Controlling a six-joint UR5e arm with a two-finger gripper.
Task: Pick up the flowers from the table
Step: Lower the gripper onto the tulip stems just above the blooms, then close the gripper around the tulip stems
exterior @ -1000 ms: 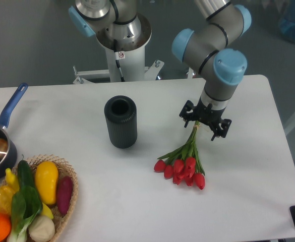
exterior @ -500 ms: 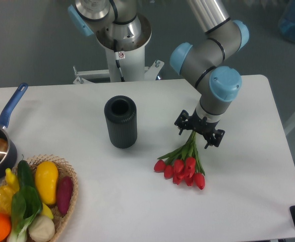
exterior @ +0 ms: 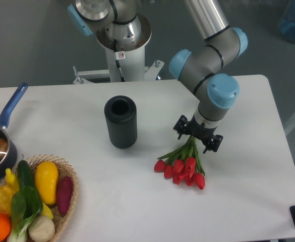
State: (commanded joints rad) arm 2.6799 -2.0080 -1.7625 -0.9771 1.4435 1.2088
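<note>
The flowers [exterior: 183, 166], a small bunch of red tulips with green leaves and stems, lie on the white table [exterior: 248, 166] right of centre, buds toward the front, stems pointing up and back. My gripper [exterior: 196, 137] is low over the stem end, its two black fingers [exterior: 180, 127] spread to either side of the stems. The jaws look open and the stems lie between them; the tips of the stems are hidden under the gripper.
A dark ribbed cylindrical vase [exterior: 120, 121] stands upright left of the flowers. A wicker basket [exterior: 61, 201] with vegetables sits at the front left. A blue-handled pot [exterior: 0, 146] is at the left edge. The robot base [exterior: 122, 40] stands behind the table.
My gripper has moved down and slightly left, from above the stem ends to straddling the stems. The flowers have not moved.
</note>
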